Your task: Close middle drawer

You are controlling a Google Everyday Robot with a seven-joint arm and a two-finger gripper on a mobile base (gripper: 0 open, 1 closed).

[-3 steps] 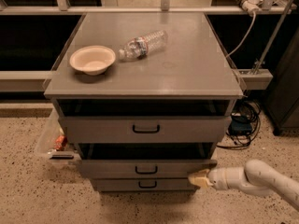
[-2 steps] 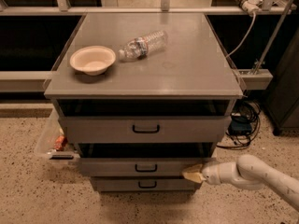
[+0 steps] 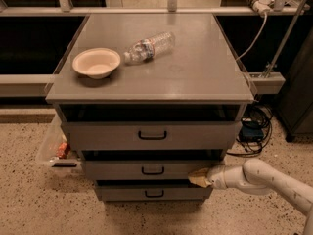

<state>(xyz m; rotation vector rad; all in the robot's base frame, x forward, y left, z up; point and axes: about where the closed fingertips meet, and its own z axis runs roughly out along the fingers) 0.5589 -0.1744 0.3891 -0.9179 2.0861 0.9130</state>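
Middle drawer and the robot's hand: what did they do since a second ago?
The hand moved left and inward, against the front of the middle drawer, at its right end. The middle drawer slid a little way in; it is not shut yet. Nothing was grabbed or let go. The bowl, the bottle, the top drawer and the lowest drawer stayed put.

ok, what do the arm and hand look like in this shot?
The arm is smooth white, rounded tubular segments with a bulbous joint; no cables or markings visible. The hand is a tan tapered tip, at the right end of the middle drawer front.
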